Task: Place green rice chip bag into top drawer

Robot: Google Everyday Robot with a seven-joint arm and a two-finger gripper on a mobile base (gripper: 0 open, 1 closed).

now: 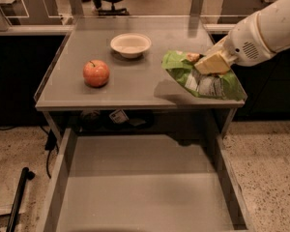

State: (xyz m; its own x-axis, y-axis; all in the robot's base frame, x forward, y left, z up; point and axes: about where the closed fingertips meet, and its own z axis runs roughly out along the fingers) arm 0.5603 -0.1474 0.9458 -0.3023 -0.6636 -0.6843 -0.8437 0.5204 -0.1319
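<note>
Gripping chip bag (215, 85) above tabletop (130, 88): end effector (201, 62)

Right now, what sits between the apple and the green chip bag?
Only bare tabletop, in the camera view; the white bowl lies farther back. The claw grips the green chip bag near the right edge.

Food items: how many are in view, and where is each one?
2. The apple sits on the left side of the tabletop; the green rice chip bag is at its right edge, gripped by the gripper. Under the tabletop, more may be hidden.
</note>
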